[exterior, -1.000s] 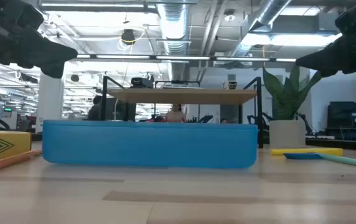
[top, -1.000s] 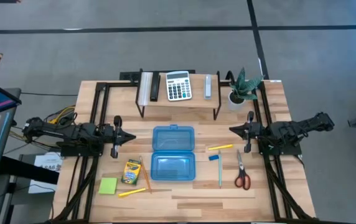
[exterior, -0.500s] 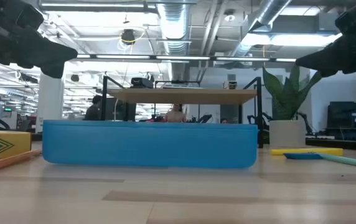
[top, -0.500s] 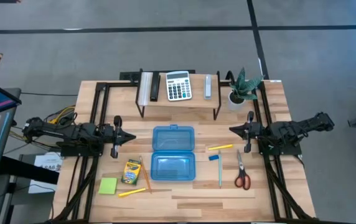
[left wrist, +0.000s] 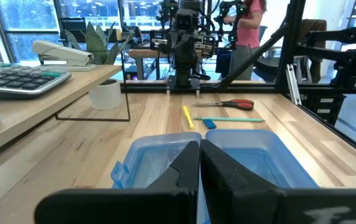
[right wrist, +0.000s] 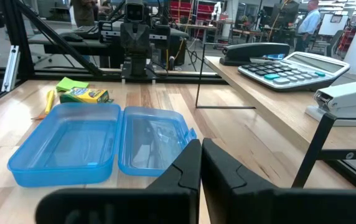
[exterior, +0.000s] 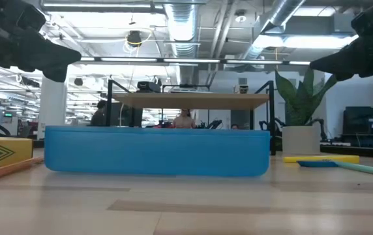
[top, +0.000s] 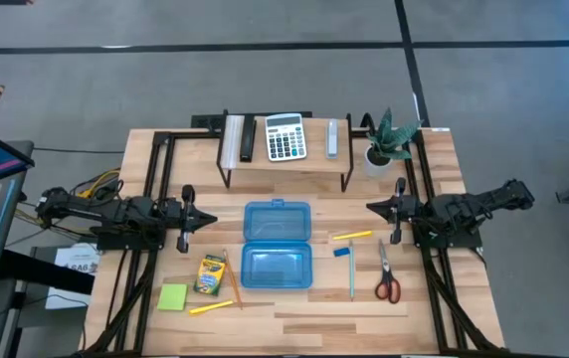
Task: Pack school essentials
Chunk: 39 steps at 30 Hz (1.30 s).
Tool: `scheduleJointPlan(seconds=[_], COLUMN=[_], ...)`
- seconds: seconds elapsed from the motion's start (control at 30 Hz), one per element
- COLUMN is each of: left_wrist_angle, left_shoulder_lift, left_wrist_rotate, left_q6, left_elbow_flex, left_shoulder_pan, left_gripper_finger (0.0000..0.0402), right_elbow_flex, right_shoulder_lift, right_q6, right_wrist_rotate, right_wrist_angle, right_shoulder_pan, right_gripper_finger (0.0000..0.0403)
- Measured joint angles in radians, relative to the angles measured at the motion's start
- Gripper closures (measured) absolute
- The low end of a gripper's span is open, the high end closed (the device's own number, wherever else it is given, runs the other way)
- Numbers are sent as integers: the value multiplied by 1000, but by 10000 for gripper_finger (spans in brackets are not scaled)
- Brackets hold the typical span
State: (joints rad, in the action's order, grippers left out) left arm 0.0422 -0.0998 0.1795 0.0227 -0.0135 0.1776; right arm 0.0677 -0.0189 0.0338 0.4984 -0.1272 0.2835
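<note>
- progress: judged not started. the blue case [top: 278, 245] lies open at table centre with both halves apparently empty, and every school item sits on the table outside it.
- left gripper [top: 208, 217]: parked at the left edge of the table, pointing toward the centre, fingers pressed together, holding nothing; it touches no item.
- left group, all still to be packed: the lime sticky-note pad [top: 173, 296] near the front left; the yellow-green crayon box [top: 210, 274] just beside the case's left side; a yellow pencil in front of the box and an orange pencil between the box and the case.
- right group, all still to be packed: another yellow pencil [top: 352, 236] right of the case; the small blue eraser [top: 341, 252] close below it; the teal pen [top: 352, 274] running toward the table front; the red-handled scissors [top: 388, 281] furthest right.
- right gripper [top: 372, 208]: parked at the right edge, mirrored to the left one, fingers nearly closed with only a thin slit between them, empty, clear of the items.
- rear shelf [top: 284, 161]: the calculator [top: 285, 136] and stapler [top: 332, 138] rest on it, well apart from the case.
- writing: no brand or label can be read; the crayon box shows a green and yellow print, but its lettering is too small to make out, and the calculator keys are not legible.
</note>
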Motion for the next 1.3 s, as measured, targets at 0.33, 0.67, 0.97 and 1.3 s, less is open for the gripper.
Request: scheduleJointPlan(seconds=[0.33,0.67,0.97,1.3], left_wrist_angle=[0,1,1,2], left_shoulder_lift=[0,0,0,0], left_wrist_rotate=[0,5,8,16], left_q6=[0,-44,-23,-8], left_elbow_flex=[0,0,0,0], left_shoulder_pan=[0,0,0,0], left_gripper_finger=[400,400,400,400], right_elbow_flex=[0,0,0,0], right_shoulder_lift=[0,0,0,0], right_q6=[0,0,0,0], right_wrist_rotate=[0,0,0,0], right_wrist_angle=[0,0,0,0], right_shoulder_pan=[0,0,0,0], right_gripper_finger=[369,369,369,369])
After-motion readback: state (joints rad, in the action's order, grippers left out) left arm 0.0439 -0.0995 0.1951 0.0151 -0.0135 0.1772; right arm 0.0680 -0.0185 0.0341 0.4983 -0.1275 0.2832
